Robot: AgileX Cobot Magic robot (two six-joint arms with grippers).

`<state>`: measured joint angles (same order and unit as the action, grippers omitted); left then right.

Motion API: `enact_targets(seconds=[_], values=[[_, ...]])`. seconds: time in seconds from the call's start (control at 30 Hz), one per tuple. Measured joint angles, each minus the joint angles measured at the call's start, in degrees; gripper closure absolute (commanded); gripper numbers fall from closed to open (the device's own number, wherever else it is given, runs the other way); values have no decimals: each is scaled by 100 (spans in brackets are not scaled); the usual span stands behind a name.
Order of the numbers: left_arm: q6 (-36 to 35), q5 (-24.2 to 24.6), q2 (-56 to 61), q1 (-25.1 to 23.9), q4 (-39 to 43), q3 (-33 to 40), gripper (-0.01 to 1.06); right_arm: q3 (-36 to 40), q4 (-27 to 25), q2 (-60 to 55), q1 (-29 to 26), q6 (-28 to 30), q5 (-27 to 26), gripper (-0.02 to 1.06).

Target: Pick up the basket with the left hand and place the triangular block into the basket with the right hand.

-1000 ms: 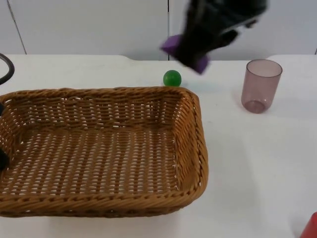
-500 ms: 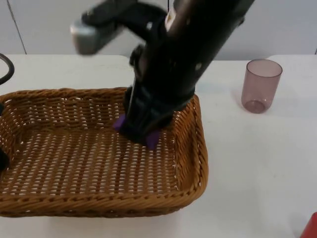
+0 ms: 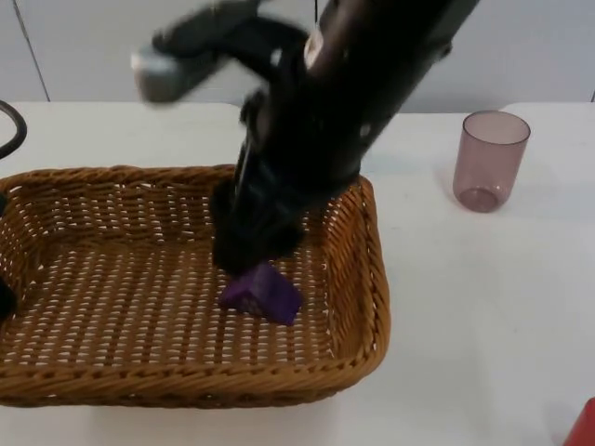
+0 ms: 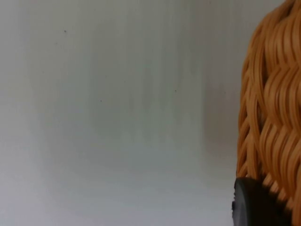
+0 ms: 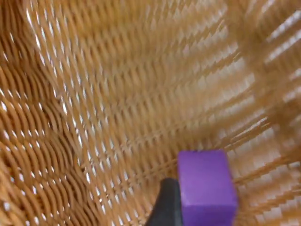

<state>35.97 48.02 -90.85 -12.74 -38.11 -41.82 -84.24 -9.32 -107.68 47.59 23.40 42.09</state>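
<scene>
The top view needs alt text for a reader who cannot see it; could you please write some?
A purple triangular block lies on the floor of a wicker basket, directly under the right tool. A translucent purple cup stands on the white table right of the basket.

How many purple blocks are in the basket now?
1: the purple block lies on the floor of the basket, just below the right gripper. The arm may hide others.

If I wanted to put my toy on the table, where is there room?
Bare table lies between the basket and the pink cup, running toward the front edge. The basket's left half is free too. Its middle is crowded: the right tool hangs over the purple block.
</scene>
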Motion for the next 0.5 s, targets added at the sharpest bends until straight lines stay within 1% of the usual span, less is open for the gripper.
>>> enact_targets(seconds=[0.1, 0.17, 0.27, 0.3, 0.43, 0.5], values=[[0, 0, 0, 0, 0, 0, 105, 0, 4, 304, -28, -36, 1, 36], [0, 0, 0, 0, 0, 0, 105, 0, 18, 975, -156, -230, 1, 36], [0, 0, 0, 0, 0, 0, 105, 120, 43, 1987, -346, -373, 1, 36], [0, 0, 0, 0, 0, 0, 105, 120, 43, 1987, -346, -373, 1, 36], [0, 0, 0, 0, -13, 0, 105, 688, 84, 3208, -359, -426, 1, 36], [0, 0, 0, 0, -44, 0, 105, 830, 84, 3431, -359, -436, 1, 36]])
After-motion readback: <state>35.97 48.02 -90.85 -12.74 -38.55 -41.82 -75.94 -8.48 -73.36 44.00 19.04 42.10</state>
